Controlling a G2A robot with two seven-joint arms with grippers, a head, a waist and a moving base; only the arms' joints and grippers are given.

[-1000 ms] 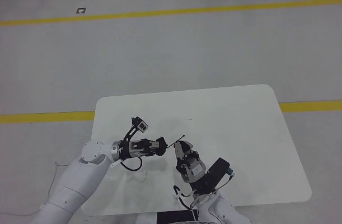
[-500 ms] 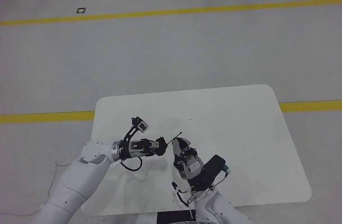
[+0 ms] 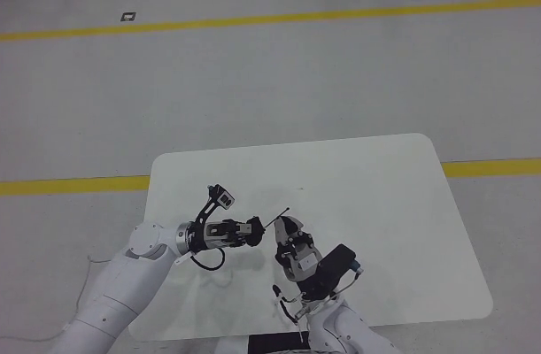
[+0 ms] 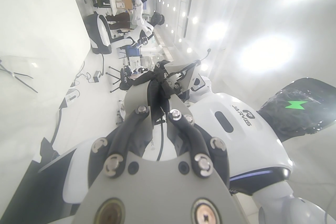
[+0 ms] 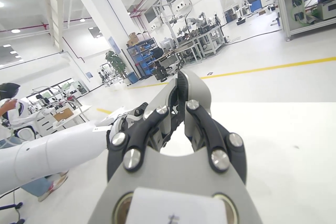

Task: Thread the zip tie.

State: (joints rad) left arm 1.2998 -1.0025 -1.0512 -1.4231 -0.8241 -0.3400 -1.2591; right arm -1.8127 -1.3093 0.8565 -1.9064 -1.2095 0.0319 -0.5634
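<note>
1. Left arm (image 3: 119,283): extends from the near left toward the middle, forearm roughly level, wrist turned so its tool points sideways at the other arm.
2. Left tool (image 3: 255,230): fingers drawn together, gripping the zip tie (image 3: 277,219) (a thin black strip jutting past the fingertips).
3. Right arm (image 3: 341,329): comes up from the near side, wrist directed away from the robot.
4. Right tool (image 3: 287,230): fingers drawn together, ridged pads (image 5: 180,89) meeting along their length; whether anything is pinched between them cannot be told.
5. The two tools sit just beside each other, tips close, roughly at right angles.
</note>
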